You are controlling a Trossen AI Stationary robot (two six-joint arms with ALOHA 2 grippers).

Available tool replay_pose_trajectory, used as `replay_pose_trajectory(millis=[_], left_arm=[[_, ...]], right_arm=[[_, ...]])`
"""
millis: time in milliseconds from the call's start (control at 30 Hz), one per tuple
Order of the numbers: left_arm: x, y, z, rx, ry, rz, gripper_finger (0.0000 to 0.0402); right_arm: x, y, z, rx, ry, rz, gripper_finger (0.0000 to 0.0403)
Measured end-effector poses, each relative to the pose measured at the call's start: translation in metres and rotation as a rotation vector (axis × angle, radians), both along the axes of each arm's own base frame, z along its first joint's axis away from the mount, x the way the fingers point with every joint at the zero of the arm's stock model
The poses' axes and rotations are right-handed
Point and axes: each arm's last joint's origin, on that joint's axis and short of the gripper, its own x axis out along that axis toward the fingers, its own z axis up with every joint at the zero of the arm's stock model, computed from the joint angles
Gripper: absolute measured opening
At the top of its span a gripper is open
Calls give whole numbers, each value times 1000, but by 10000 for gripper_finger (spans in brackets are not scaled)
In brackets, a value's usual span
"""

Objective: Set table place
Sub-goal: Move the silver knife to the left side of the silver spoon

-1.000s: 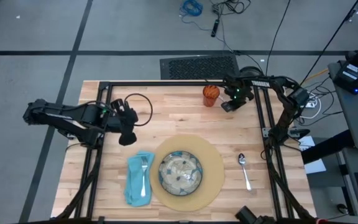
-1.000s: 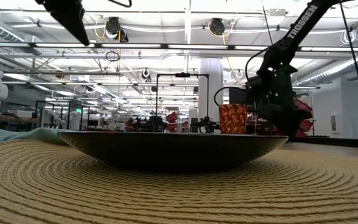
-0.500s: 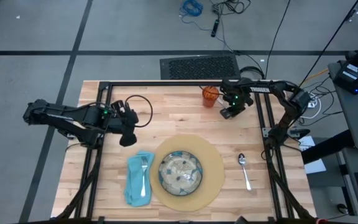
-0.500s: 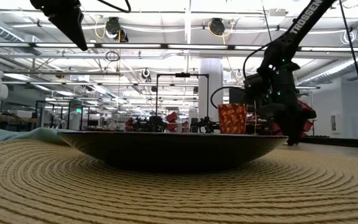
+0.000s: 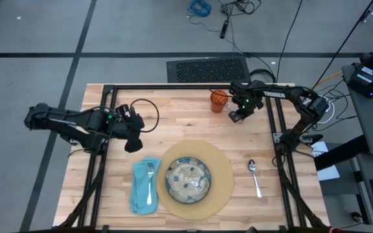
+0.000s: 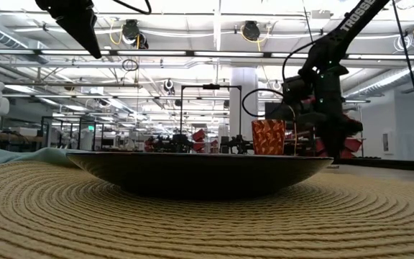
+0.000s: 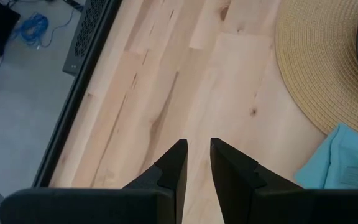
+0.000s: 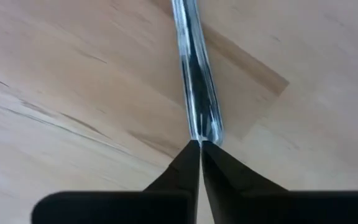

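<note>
While the left arm waits, most of the change sits at the table's far right corner.

Right gripper (image 5: 236, 117): it hangs low over the table (image 5: 173, 123) just beside the orange cup (image 5: 219, 99), on the cup's right in the high view. Its 2 fingers (image 8: 185, 168) are pressed together, and their tips meet at the end of a shiny silver utensil handle (image 8: 196, 81) lying on the wood; whether the tips actually pinch the metal I cannot tell. Which utensil it is cannot be told either.

Change from 1 second ago: the jaws stood apart then and are now closed. The gripper has also shifted slightly along the table near the cup, and the right arm's elbow has swung outward.

Left gripper (image 5: 133, 144): it hovers above bare wood near the left side of the table, unmoved from the earlier frames. Its fingers (image 7: 173, 171) stand a narrow gap apart with nothing between them.

Placemat (image 5: 222, 184): it lies at the near middle of the table, with the blue-patterned plate (image 5: 188, 179) centred on it.

Napkin (image 5: 139, 191): teal, touching the placemat's left edge, with the fork (image 5: 150, 181) lying on top.

Spoon (image 5: 254, 176): on the wood to the right of the placemat, apart from it.

Unchanged items: cup, plate, napkin, fork and spoon lie where they lay 1 second ago.
</note>
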Motion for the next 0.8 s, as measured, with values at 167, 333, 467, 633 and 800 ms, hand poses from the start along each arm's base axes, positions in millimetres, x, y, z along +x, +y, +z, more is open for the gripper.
replay_pose_trajectory(millis=[167,333,467,633,800], left_arm=[[0,0,0,-1,0,0,56],[0,0,0,-3,1,0,56],[0,0,0,-3,1,-1,56],[1,0,0,-6,-13,1,56],[2,-1,0,-39,-27,12,56]], right_arm=[[3,-2,1,-26,-33,25,34],[3,-2,11,-78,-70,35,71],[-1,-5,22,-176,-78,7,79],[-1,-16,30,-245,-168,-46,68],[-1,-28,28,-240,-271,-107,56]])
